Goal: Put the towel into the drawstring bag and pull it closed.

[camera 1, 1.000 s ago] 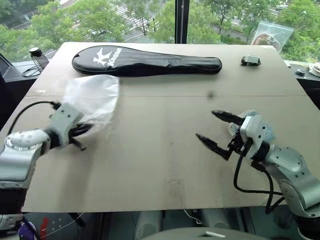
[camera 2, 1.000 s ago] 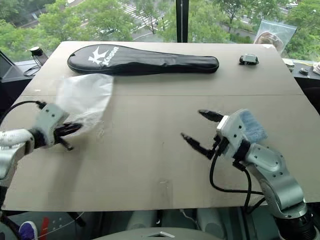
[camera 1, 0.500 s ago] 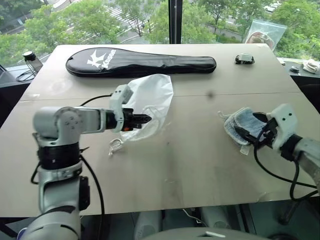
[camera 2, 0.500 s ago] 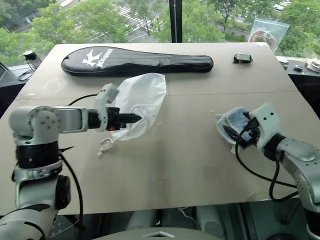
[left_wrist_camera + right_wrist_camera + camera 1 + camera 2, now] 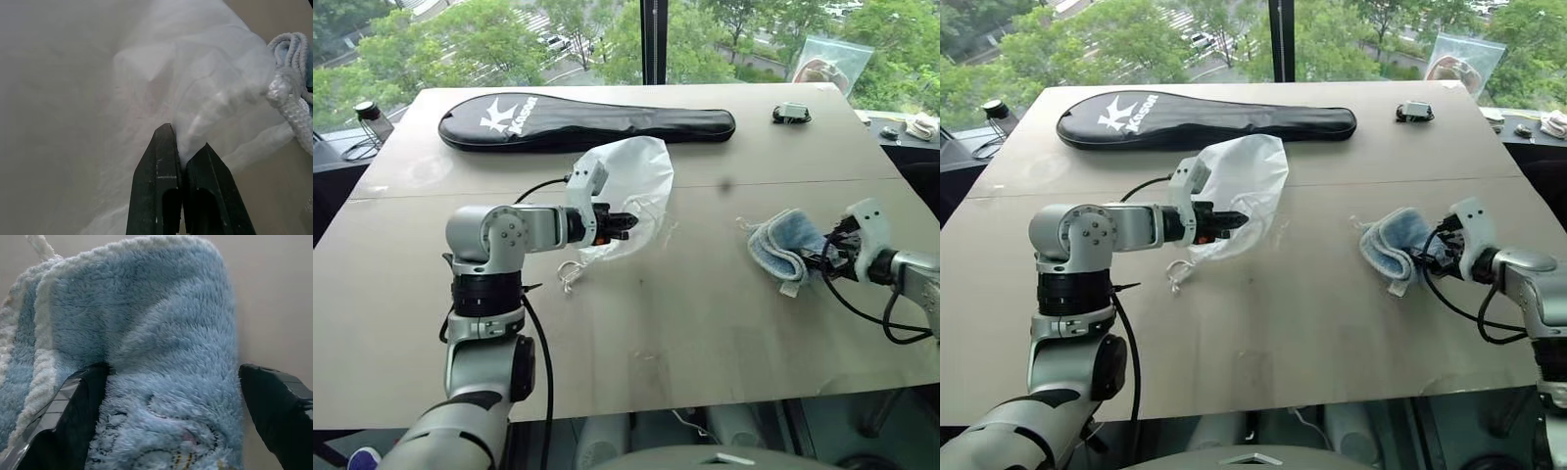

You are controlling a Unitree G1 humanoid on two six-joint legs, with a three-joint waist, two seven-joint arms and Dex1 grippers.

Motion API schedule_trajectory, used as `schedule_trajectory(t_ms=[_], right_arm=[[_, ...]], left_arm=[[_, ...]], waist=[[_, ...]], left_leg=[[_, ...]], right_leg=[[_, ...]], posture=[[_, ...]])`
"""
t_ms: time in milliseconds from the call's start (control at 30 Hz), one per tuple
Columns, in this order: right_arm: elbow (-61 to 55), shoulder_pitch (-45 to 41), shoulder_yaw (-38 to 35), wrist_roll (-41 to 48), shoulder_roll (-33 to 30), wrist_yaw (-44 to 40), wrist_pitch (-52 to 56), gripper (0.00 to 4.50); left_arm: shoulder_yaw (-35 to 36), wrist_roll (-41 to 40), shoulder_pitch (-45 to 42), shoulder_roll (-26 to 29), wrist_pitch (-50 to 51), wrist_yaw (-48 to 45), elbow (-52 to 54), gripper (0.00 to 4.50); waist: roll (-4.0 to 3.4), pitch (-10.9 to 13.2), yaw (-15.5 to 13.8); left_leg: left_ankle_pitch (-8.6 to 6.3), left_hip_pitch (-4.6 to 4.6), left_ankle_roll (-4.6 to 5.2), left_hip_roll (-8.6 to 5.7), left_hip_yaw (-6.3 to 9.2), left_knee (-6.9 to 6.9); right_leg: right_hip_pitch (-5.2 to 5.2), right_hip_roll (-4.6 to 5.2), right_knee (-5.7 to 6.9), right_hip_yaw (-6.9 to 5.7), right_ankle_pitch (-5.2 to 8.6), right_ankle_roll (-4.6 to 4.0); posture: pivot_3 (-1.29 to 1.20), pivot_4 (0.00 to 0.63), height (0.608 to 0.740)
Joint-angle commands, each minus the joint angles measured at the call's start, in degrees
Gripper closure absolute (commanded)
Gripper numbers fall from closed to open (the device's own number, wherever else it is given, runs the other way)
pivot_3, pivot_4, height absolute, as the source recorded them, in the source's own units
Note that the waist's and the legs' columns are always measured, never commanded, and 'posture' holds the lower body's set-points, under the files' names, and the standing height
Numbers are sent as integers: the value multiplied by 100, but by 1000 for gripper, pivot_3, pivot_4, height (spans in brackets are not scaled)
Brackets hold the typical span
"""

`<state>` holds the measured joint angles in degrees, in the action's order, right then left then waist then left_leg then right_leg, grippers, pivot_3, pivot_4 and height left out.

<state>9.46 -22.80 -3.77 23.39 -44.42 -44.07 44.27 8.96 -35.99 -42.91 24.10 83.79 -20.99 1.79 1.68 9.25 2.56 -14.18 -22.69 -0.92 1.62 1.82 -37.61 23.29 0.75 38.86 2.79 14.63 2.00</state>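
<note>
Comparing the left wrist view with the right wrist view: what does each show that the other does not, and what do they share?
Left wrist view alone: the left claw, shut on a pinch of the drawstring bag, with its white cord beside it. Right wrist view alone: the right claw, open, its two fingers either side of part of the towel. Shared: the tan table underneath, and a sliver of pale blue at the left wrist view's edge that may be the towel.

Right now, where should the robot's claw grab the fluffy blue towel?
Probably on the folded edge of the towel nearest the right gripper, coming in from the right. The open fingers already stand either side of that thick fold, so closing there should catch only the part between them.
</note>
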Motion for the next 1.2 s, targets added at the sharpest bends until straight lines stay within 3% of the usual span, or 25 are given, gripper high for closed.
schedule_trajectory(t_ms=[33, 67, 167, 300, 433, 567, 767, 933, 967, 1200], right_arm=[[504, -202, 564, -97, 175, -794, -133, 0], [567, -233, 725, -178, 197, -991, -201, 0], [804, -248, 1059, -608, 302, -1170, -675, 855], [857, -193, 932, -837, 536, -1030, -1104, 2769], [98, 95, 602, -600, 605, -976, -891, 4375], [-1049, 465, 135, -48, 793, -763, -390, 4442], [-2564, 1004, 29, 416, 1185, -307, 59, 4442], [-3177, 1159, 111, 572, 1556, 208, 246, 4442], [-3269, 1208, 131, 580, 1593, 285, 258, 4443], [-3763, 1529, 183, 685, 1772, 733, 304, 4443]], left_arm=[[55, 57, -103, 59, -65, 17, 152, 4416], [14, 104, -138, 32, -99, 50, 136, 4416], [-212, 244, -215, -17, -250, 68, 135, 4500], [-690, 478, -304, 35, -609, -83, 75, 4500], [-1757, 1263, -280, 571, -2046, -638, 136, 4500], [-2390, 1769, -161, 1004, -2921, -1159, 82, 4500], [-2201, 1603, -281, 714, -2783, -1523, -265, 4500], [-2484, 2079, -497, 970, -3339, -1869, -543, 2915], [-2543, 2222, -472, 1043, -3559, -1902, -530, 2340], [-2930, 3362, -9, 1177, -5095, -1643, -611, 2299]], waist=[[12, -7, 12], [16, -8, 23], [22, -12, 84], [40, -15, 147], [40, -15, 163], [29, -8, 137], [2, 10, 28], [-1, 13, -35], [-2, 13, -45], [-2, 14, -72]], left_leg=[[0, 4, 0, 0, 0, 0], [0, 7, 0, 1, 0, 0], [0, 16, 0, 3, 2, 0], [0, 51, -1, 11, 1, 8], [-1, 100, -1, 11, -19, 21], [-1, 89, -2, 16, -8, 27], [-1, 58, -1, 6, -10, 26], [0, -19, 0, -4, 2, 10], [0, -21, 0, -4, 5, 10], [0, -25, 0, -16, 4, 17]], right_leg=[[-2, 0, 1, 1, 0, 0], [-4, -1, 1, 0, 0, 1], [-10, -5, 2, 1, 0, 1], [-41, -13, -1, 4, 0, 1], [-76, -16, -1, 31, 10, 18], [-64, -25, -1, 24, 9, 10], [-43, -9, -7, 19, 8, 9], [21, -1, 1, 8, 7, 11], [21, 0, 1, 4, 7, 10], [22, 15, -4, 3, 12, 16]], posture=[[0, 150, 740], [0, 150, 740], [0, 150, 740], [0, 150, 740], [0, 150, 740], [0, 150, 740], [0, 150, 740], [0, 150, 740], [0, 150, 740], [0, 150, 740]])
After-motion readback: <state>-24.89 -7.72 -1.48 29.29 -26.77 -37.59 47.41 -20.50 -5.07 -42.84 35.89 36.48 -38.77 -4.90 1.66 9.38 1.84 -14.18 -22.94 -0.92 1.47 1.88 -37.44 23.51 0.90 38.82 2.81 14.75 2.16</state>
